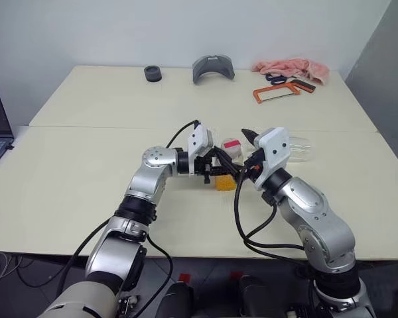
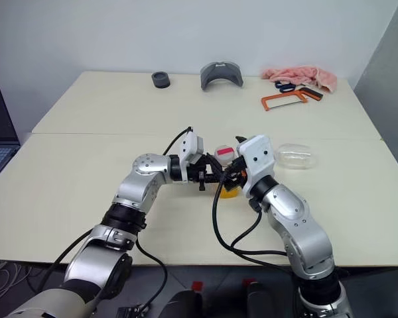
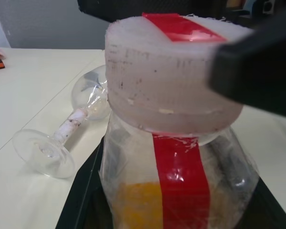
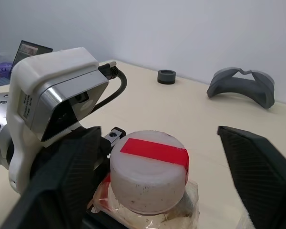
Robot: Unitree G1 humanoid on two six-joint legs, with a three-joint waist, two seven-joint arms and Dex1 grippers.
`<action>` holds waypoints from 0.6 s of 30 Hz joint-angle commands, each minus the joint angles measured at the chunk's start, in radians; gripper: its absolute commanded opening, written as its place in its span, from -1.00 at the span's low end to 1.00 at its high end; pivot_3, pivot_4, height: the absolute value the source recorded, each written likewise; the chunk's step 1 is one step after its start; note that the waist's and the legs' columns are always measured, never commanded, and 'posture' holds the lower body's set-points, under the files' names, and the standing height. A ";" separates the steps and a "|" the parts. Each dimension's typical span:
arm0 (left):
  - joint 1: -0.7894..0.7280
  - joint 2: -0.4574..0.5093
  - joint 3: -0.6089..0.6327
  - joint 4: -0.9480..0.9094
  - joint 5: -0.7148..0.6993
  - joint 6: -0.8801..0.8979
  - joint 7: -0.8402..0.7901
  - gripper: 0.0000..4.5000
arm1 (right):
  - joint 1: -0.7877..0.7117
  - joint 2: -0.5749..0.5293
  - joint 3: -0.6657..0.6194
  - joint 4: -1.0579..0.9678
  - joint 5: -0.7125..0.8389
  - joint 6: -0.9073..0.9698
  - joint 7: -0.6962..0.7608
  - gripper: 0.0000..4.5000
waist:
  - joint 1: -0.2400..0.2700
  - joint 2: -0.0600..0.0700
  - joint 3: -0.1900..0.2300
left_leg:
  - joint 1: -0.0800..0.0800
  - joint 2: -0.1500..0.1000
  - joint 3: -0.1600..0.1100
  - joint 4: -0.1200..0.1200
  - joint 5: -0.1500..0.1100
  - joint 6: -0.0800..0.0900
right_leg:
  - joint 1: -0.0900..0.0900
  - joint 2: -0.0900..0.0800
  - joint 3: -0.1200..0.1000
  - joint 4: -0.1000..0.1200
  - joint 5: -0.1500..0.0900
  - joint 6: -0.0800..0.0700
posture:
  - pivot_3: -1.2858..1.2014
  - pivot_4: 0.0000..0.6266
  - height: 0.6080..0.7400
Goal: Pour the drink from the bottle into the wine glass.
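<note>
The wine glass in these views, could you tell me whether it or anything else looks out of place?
Yes: the wine glass lies on its side on the table beside the bottle, so nothing can be poured into it yet. The bottle stands upright with its cap on.

You get bright, even overhead light across the bench [image 1: 86,192], with only soft, faint shadows beneath things. The bottle's cap [image 3: 171,76] shows glare on its red tape. In your right wrist view, the near fingers [image 4: 257,167] are blurred.
</note>
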 commanded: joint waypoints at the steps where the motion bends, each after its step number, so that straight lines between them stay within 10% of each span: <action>1: -0.025 -0.002 0.005 -0.017 -0.003 -0.022 -0.007 -0.21 | -0.005 0.009 -0.011 -0.014 -0.001 -0.020 -0.001 0.26 | -0.001 0.000 0.000 | 0.000 0.000 0.000 0.000 0.000 0.000 | 0.000 0.000 0.000 0.000 0.000 0.000 | 0.03 -0.52 1.00; 4: -0.023 0.000 0.006 -0.014 -0.003 -0.025 -0.008 -0.21 | -0.001 0.008 -0.003 -0.015 0.001 -0.021 0.009 -0.18 | -0.002 0.000 0.000 | 0.000 0.000 0.000 0.000 0.000 0.000 | 0.000 0.000 0.000 0.000 0.000 0.000 | 0.03 -0.52 1.00; 18: -0.088 0.043 -0.011 0.025 -0.029 -0.004 -0.210 -0.22 | -0.278 -0.291 -0.078 0.323 0.307 -0.063 0.666 -0.18 | -0.005 0.000 0.000 | 0.002 -0.001 0.008 0.000 0.000 0.001 | 0.001 0.003 0.000 0.000 0.000 0.000 | 0.03 -0.52 1.00</action>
